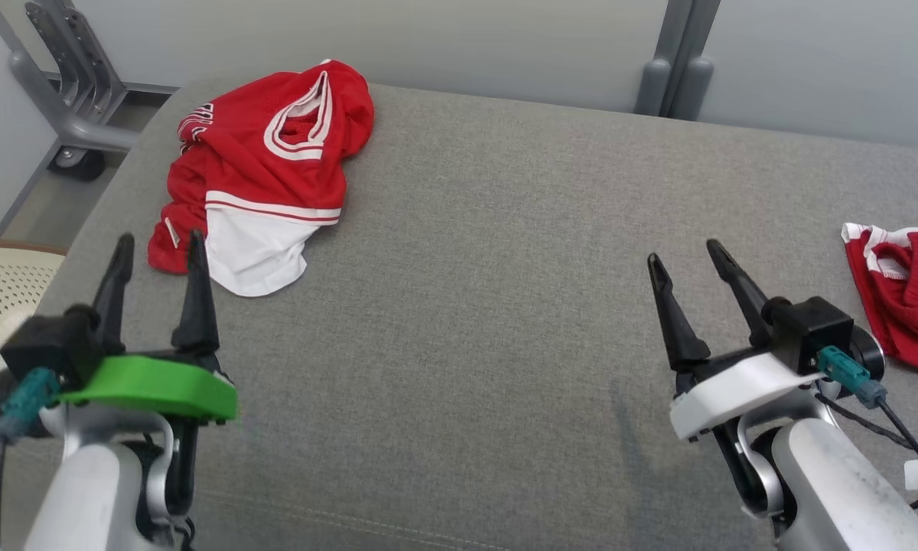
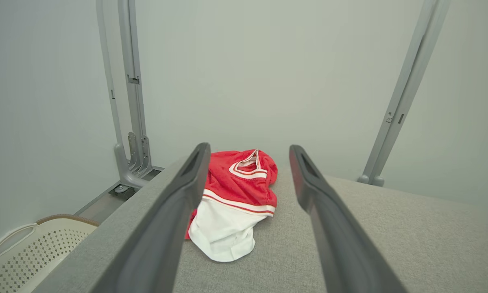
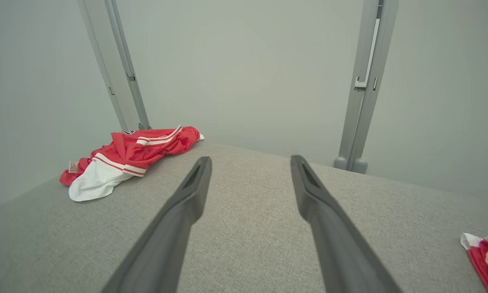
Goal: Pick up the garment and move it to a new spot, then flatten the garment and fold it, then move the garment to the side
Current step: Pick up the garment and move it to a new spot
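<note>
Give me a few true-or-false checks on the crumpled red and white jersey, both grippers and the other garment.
The crumpled red and white jersey lies at the far left of the grey fabric-covered table. True.
The left gripper is shut on the jersey. False: it is open, holding nothing.
The right gripper is open above bare fabric. True.
The second red and white garment touches the jersey. False: it lies apart, at the table's right edge.

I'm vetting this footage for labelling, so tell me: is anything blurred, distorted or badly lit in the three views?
Head view: soft even light, no glare; left gripper slightly blurred at its base, faint shadow beside the right gripper on the grey surface. Left wrist view: garment sharp, near fingers soft, frame posts lean from wide-angle distortion. Right wrist view: same leaning posts, soft fingers.
</note>
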Tool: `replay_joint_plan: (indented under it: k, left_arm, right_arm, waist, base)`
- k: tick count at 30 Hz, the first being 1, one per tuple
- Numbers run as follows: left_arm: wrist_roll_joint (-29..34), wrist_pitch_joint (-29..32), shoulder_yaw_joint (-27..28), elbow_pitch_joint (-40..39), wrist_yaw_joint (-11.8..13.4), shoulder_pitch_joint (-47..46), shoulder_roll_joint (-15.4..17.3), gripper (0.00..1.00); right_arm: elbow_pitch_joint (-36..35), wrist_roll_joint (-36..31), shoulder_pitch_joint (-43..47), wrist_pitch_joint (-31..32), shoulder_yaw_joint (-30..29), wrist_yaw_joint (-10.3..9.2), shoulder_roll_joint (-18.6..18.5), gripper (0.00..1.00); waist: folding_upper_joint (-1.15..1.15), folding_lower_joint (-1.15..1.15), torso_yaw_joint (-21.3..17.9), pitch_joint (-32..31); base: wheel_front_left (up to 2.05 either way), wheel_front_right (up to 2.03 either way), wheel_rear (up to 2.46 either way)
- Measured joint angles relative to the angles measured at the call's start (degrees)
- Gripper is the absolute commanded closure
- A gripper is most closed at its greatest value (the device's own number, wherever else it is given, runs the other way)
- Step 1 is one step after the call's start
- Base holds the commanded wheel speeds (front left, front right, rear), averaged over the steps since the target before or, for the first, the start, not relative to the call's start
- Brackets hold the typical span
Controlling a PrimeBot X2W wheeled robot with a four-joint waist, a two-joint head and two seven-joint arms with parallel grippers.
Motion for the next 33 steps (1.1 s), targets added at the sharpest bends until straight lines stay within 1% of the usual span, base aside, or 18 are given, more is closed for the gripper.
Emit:
replay_joint_plan:
  k: [5, 11, 15, 19, 25, 29, 33]
  left_arm:
    - [-2.1, 6.6, 2.0, 0.4, -0.6, -8.6, 2.7, 0.00]
    - [-8.0, 15.3, 6.3, 3.4, -0.7, -18.1, 3.9, 0.00]
    - [-9.9, 19.9, 9.6, 6.2, -0.7, -23.2, 6.9, 0.00]
    - [-12.0, 24.0, 12.5, 9.1, -0.7, -26.1, 9.1, 0.00]
    - [-12.3, 27.6, 14.4, 12.0, -0.4, -29.3, 12.1, 0.00]
    - [-13.6, 28.1, 16.2, 13.1, -0.4, -32.1, 12.2, 0.00]
    - [-14.1, 28.5, 16.4, 13.9, 0.0, -34.2, 12.0, 0.00]
  right_arm:
    - [-2.3, -1.4, -3.6, 1.3, -0.1, 0.00, -1.0, 0.00]
    - [-4.5, -2.8, -6.9, 3.0, 0.0, 0.01, -1.6, 0.00]
    - [-5.8, -3.2, -8.0, 4.1, 0.1, 0.01, -2.3, 0.00]
    - [-6.9, -3.4, -8.5, 4.9, 0.0, 0.01, -2.8, 0.00]
    - [-8.8, -3.9, -9.5, 5.9, -0.5, 0.01, -3.2, 0.00]
    - [-10.1, -4.1, -10.4, 6.0, -1.1, 0.01, -4.0, 0.00]
    - [-11.5, -4.8, -11.3, 6.5, -2.5, 0.01, -5.0, 0.00]
  waist:
    - [0.00, 0.00, -1.2, 2.8]
    - [0.00, 0.00, -3.2, 6.7]
    - [0.00, 0.00, -5.0, 9.4]
    - [0.00, 0.00, -7.0, 12.2]
    - [0.00, 0.00, -9.9, 16.6]
    - [0.00, 0.00, -11.6, 19.8]
    - [0.00, 0.00, -12.9, 23.1]
  base:
    - [0.00, 0.00, 0.00]
    - [0.00, 0.00, 0.00]
    - [0.00, 0.00, 0.00]
    - [0.00, 0.00, 0.00]
    - [0.00, 0.00, 0.00]
    - [0.00, 0.00, 0.00]
    - [0.00, 0.00, 0.00]
